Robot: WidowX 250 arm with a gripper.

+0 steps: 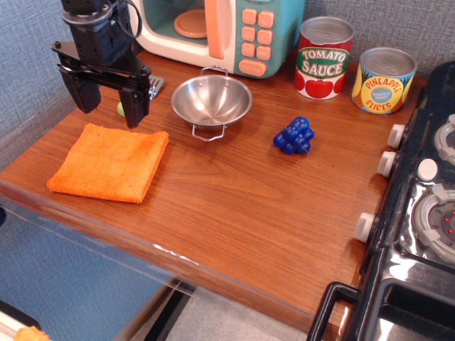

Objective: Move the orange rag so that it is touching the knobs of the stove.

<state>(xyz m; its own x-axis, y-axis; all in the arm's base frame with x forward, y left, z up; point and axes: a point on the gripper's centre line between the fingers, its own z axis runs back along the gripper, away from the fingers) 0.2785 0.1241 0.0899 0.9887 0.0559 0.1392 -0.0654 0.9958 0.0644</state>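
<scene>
The orange rag [110, 162] lies flat on the wooden table [242, 206] at the left, near the front edge. My gripper [110, 103] hangs just above the rag's far edge, fingers open and empty. The black stove [419, 234] stands at the right edge of the table. Its three white knobs [386, 163] line its left side, facing the table. The rag is far from the knobs, about the table's width away.
A steel bowl [212, 99] sits right of my gripper. A blue toy grape cluster [294, 136] lies mid-table. A teal and pink microwave [220, 32], a tomato sauce can [324, 57] and a pineapple can [384, 79] stand at the back. A small green thing [121, 109] is behind the gripper.
</scene>
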